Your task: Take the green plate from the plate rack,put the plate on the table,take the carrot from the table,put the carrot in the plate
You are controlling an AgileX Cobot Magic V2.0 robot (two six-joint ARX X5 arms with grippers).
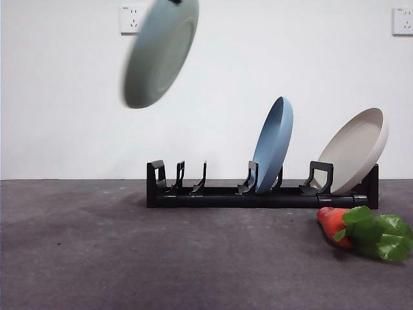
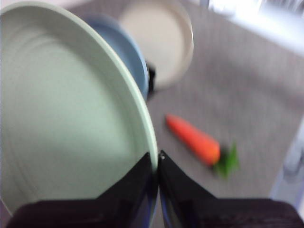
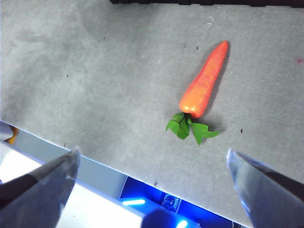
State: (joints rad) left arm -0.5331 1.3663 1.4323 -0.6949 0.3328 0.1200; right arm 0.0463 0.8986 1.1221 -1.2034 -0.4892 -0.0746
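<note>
1. The green plate (image 1: 160,53) hangs in the air high above the table (image 1: 129,258), up and to the left of the plate rack (image 1: 258,194) in the front view, tilted on edge with its hollow face turned toward the right. It is blurred in the front view but sharp in the left wrist view.
2. The left gripper (image 2: 157,159) is clamped on the green plate's (image 2: 61,109) rim, one black jaw on the inner face and one on the outer side, pressed close together over the edge.
3. In the front view only a small dark tip shows at the plate's top edge, at the upper border.
4. The plate rack stands on the table along the back, near the white wall (image 1: 64,116). Its left slots are vacant.
5. A blue plate (image 1: 273,143) stands nearly upright in a middle slot, and a beige plate (image 1: 355,150) leans at the right end of the rack.
6. The carrot (image 1: 334,223) lies on the table just in front of the rack's right end, its green leaves (image 1: 381,237) toward the camera and to the right.
7. The right gripper (image 3: 152,171) hovers above the table (image 3: 95,85) with its jaws spread wide and nothing between them; the carrot (image 3: 205,80) lies flat on the surface just beyond them, apart from both.
8. Two wall sockets (image 1: 133,18) sit high on the wall.
</note>
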